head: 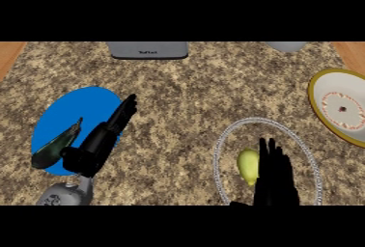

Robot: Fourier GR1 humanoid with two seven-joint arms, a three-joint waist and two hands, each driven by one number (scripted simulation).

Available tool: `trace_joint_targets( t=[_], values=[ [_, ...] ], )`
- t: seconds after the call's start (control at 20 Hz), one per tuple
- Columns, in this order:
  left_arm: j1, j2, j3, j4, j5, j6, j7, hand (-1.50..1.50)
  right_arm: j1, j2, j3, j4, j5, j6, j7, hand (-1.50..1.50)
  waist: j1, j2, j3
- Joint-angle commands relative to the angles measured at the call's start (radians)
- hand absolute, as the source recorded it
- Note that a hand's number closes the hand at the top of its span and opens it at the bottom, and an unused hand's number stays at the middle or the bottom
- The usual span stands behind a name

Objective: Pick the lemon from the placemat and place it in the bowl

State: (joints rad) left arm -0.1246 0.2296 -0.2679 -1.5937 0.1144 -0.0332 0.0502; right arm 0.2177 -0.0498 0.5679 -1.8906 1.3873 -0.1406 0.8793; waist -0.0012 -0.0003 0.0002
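A yellow-green lemon (pixel 247 165) lies inside a clear oval placemat with a pale beaded rim (pixel 222 140) at the lower right. My right hand (pixel 276 176) comes in from the lower edge, fingers straight and pointing away from me. It stands right beside the lemon's right side and hides part of it. The bowl (pixel 342 108), white inside with a yellow rim and a red ring pattern, sits at the right edge, beyond the placemat. My left hand (pixel 100 144) is open at the left, fingers straight, over the right edge of a blue oval plate (pixel 71 113).
A dark green, leaf-like object (pixel 55 144) lies on the blue plate's lower left. A grey appliance (pixel 147 49) stands at the counter's far edge, with a grey rounded thing (pixel 285 46) at the far right. Wood shows at both far corners.
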Motion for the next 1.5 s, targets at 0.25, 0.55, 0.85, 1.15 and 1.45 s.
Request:
trace_joint_targets(
  t=[0.25, 0.55, 0.85, 1.15, 1.45],
  values=[
    [0.024, -0.05, 0.025, -0.008, -0.046, -0.042, 0.007, 0.0, 0.014, -0.042, -0.09, 0.076, -0.126, -0.068, -0.089, -1.5, 0.0, 0.0, 0.0],
    [-0.018, -0.041, 0.095, 0.019, -0.032, -0.096, 0.019, 0.0, -0.152, 0.041, -0.145, 0.233, -0.113, -0.069, -0.086, -1.5, 0.002, 0.001, 0.0],
    [0.033, -0.095, 0.044, -0.017, -0.102, -0.054, 0.024, 0.0, -0.14, -0.059, -0.192, 0.247, -0.189, -0.127, -0.251, 1.5, 0.004, 0.0, 0.0],
    [0.004, -0.122, 0.066, -0.027, -0.108, -0.068, 0.041, 0.0, -0.155, -0.019, -0.184, 0.278, -0.091, -0.21, -0.245, 1.5, 0.001, 0.0, 0.0],
    [-0.021, -0.092, 0.096, -0.004, -0.093, -0.099, 0.04, 0.0, -0.149, -0.186, -0.15, 0.261, -0.278, 0.044, -0.442, 1.5, 0.008, 0.003, 0.0]
  ],
)
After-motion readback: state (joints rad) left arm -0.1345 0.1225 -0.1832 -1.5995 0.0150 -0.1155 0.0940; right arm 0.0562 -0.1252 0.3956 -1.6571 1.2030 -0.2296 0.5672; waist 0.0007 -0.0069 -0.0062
